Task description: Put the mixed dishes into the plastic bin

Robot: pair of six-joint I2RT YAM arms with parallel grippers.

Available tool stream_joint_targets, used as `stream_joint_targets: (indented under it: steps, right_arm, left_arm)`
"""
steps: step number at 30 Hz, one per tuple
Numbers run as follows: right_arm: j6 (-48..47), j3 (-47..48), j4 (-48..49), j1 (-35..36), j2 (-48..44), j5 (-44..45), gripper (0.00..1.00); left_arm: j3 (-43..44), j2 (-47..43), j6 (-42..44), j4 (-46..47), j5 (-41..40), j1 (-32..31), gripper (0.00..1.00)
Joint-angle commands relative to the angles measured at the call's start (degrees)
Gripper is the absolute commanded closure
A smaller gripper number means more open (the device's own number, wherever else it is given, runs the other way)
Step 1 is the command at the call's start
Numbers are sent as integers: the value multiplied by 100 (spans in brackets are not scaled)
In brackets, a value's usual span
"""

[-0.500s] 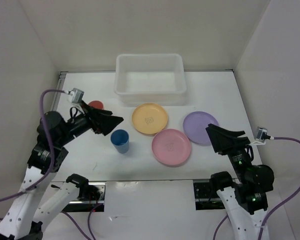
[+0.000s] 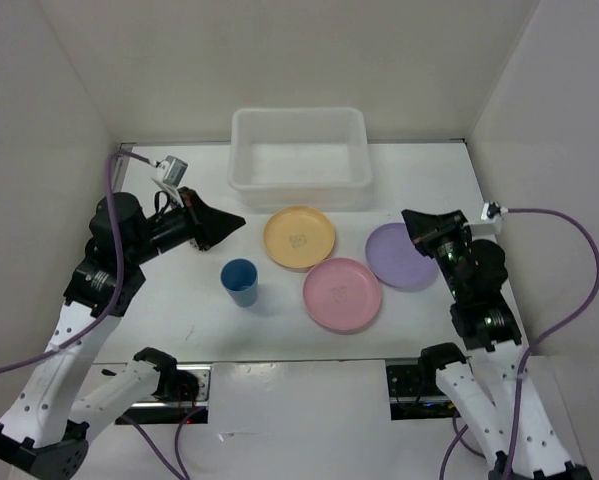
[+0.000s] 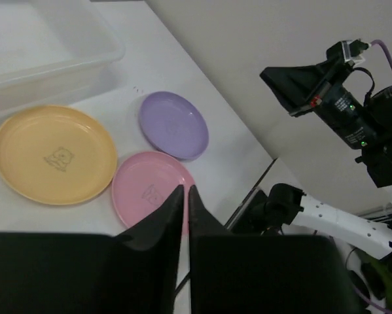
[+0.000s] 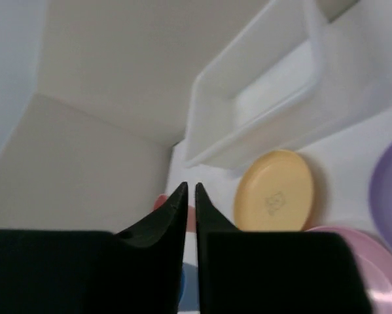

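The plastic bin (image 2: 299, 160) stands empty at the back of the table. In front of it lie the yellow-orange plate (image 2: 299, 238), the pink plate (image 2: 342, 293) and the light purple plate (image 2: 397, 258). The blue cup (image 2: 240, 282) stands upright left of the pink plate. My left gripper (image 2: 239, 221) is shut and empty, raised left of the yellow plate, and hides the red cup from above. The red cup (image 4: 158, 201) peeks out behind my right fingers. My right gripper (image 2: 409, 216) hovers by the purple plate's far edge, shut on nothing.
White walls close in the table on the left, back and right. The bin (image 4: 261, 91) sits close to the yellow plate (image 4: 274, 190). From the left wrist, the right arm (image 3: 326, 98) shows beyond the purple plate (image 3: 174, 124).
The right arm has swung down and forward, its gripper now by the purple plate's far edge. The left arm has shifted slightly, and its gripper now covers the red cup.
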Motion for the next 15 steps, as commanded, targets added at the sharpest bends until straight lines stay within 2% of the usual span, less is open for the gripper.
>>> stream_joint_targets:
  steps: [1, 2, 4, 5, 6, 7, 8, 10, 11, 12, 15]
  right_arm:
    - [-451, 764, -388, -93, 1013, 795, 82]
    - [-539, 1009, -458, -146, 1669, 796, 63]
    - [-776, 1256, -669, -471, 2297, 718, 43]
    - [-846, 1493, -739, -620, 2874, 473, 28]
    - [-917, 1582, -844, -900, 3132, 367, 22]
    - [-996, 1652, -846, -1050, 3535, 252, 19]
    - [-1049, 1714, -906, -1200, 3669, 95, 19]
    - [-1110, 1715, -1029, -1552, 3846, 154, 17]
    - [-1163, 1784, -1117, -1631, 3968, 268, 17]
    - [-1163, 1785, -1240, -1815, 4048, 530, 17]
    - [-1224, 1855, -1566, -2298, 4487, 446, 17]
  left_arm:
    - [242, 385, 185, 293, 112, -16, 92]
    - [321, 638, 289, 293, 50, -16, 100]
    - [688, 956, 605, 13, 49, -16, 100]
    - [839, 1288, 728, -110, 49, -16, 100]
    - [962, 1448, 843, -329, 110, -16, 98]
    - [1102, 1676, 1000, -401, 111, -16, 51]
    - [1104, 1739, 1054, -454, 111, -16, 36]
    - [1104, 1792, 1108, -533, 59, -16, 25]
    - [1104, 1792, 1108, -585, -124, -16, 31]
    - [1017, 1731, 1108, -690, -283, -16, 46]
    - [946, 1573, 1108, -902, -767, 37, 96]
